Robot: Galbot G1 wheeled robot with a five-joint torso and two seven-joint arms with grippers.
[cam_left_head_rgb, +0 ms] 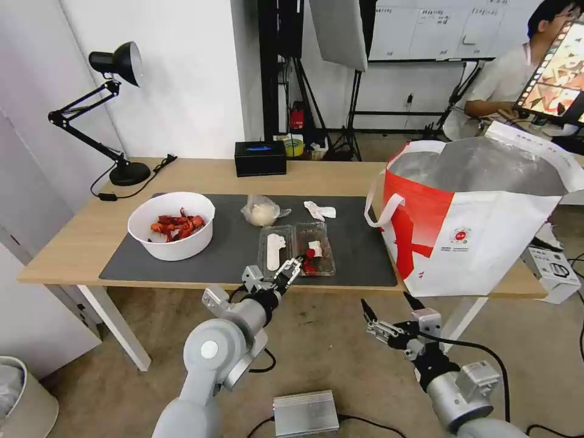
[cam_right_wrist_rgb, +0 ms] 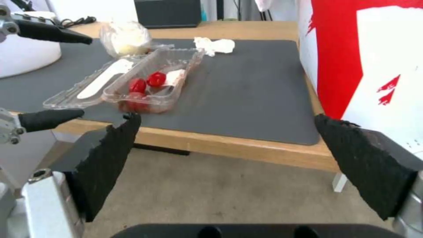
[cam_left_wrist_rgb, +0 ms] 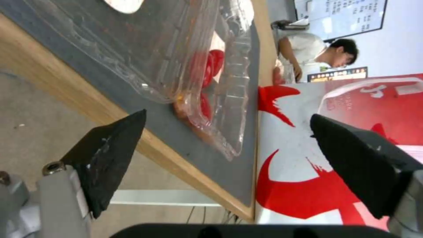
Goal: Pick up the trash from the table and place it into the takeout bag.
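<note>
1. Reaching over the front edge of the bench point(cam_left_head_rgb: 73, 243), the left hand point(cam_left_head_rgb: 291, 269) sits at the near end of the clear clamshell box point(cam_left_head_rgb: 297, 248), its fingers spread apart with nothing between them.
2. From the left wrist view, the two black fingertips point(cam_left_wrist_rgb: 110, 152) stand wide on either side of the box's near corner point(cam_left_wrist_rgb: 207, 99), not touching it.
3. The clamshell box lies open on the dark grey mat point(cam_left_head_rgb: 359, 243), red scraps point(cam_left_head_rgb: 310, 258) in its right half and a white piece in its left half.
4. The right hand point(cam_left_head_rgb: 389, 310) hangs a little above bench height in front of the takeout bag point(cam_left_head_rgb: 480, 225), fingers open and empty.
5. The white bowl point(cam_left_head_rgb: 172, 226) of red shells stands on the left part of the mat.
6. The clear bag with a whitish lump point(cam_left_head_rgb: 263, 212) lies behind the box, and the crumpled tissue point(cam_left_head_rgb: 319, 210) lies just to its right.
7. The takeout bag stands upright and open at the right end of the bench, foil lining showing, well apart from the box.
8. A black lamp point(cam_left_head_rgb: 115, 103) and a black box point(cam_left_head_rgb: 260, 157) stand at the back of the bench.
</note>
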